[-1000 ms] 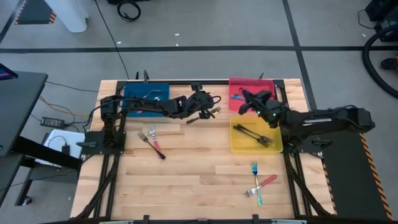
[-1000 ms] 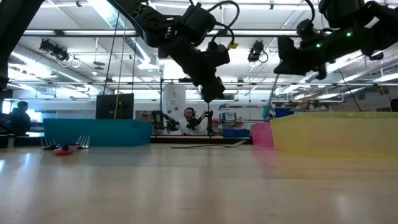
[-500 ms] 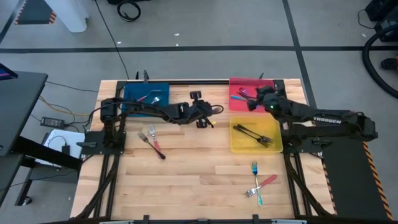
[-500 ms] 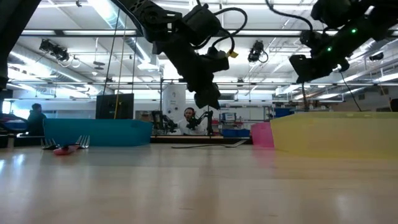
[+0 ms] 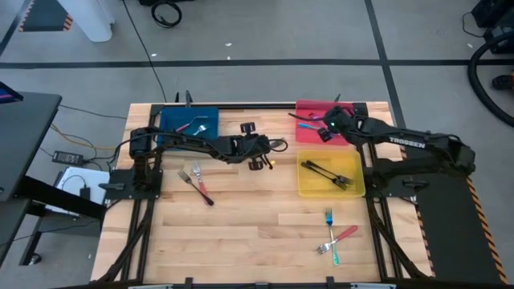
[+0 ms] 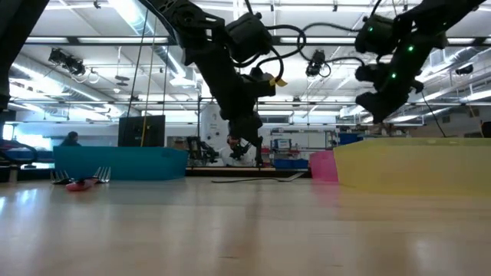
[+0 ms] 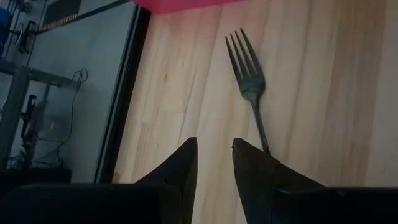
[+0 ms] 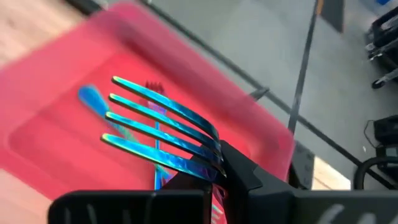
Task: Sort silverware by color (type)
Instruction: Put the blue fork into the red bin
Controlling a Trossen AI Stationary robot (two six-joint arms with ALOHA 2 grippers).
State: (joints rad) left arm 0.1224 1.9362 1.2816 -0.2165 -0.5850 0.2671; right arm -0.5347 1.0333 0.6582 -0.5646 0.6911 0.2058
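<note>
1. A blue iridescent fork (image 8: 163,134) is held in the right gripper (image 5: 328,128) above the red tray (image 5: 309,136).
2. The left gripper (image 7: 213,163), narrowly parted, is positioned beside a dark grey fork (image 7: 247,87) lying on the bench (image 5: 257,217).

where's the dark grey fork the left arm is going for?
High view: the dark grey fork lies flat on the wood table, near the red tray, just ahead of the left hand.
</note>
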